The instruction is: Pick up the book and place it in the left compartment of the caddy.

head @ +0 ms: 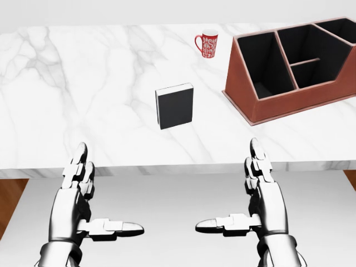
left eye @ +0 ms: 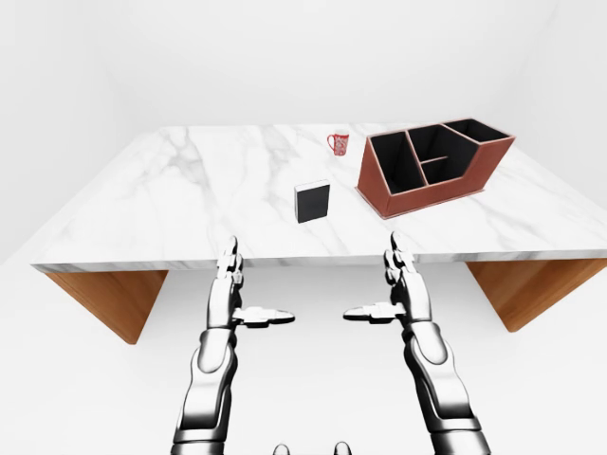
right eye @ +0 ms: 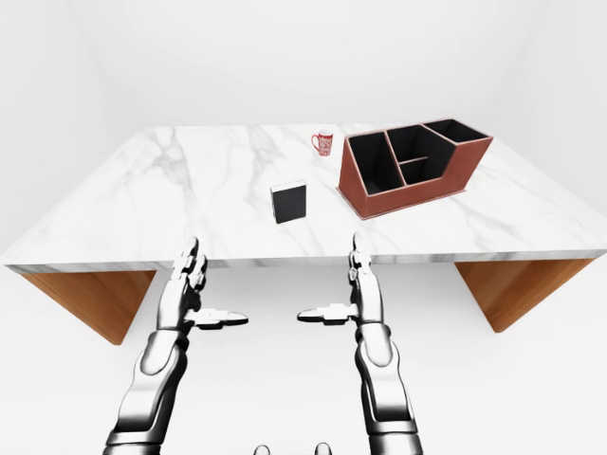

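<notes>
A black book [head: 174, 107] with a white page edge stands upright on the marble table [head: 83, 83], near the middle. To its right sits a red-brown caddy [head: 292, 103] with black compartments; the left compartment [head: 256, 63] has nothing in it. My left hand [head: 94, 200] and right hand [head: 245, 197] hover open, palms inward with thumbs pointing at each other, at the table's near edge in the head view. Both are well short of the book and hold nothing.
A red patterned mug [head: 208, 43] stands above the book, just left of the caddy. Wooden table supports [left eye: 109, 299] show under both ends of the table. White floor and walls surround the table.
</notes>
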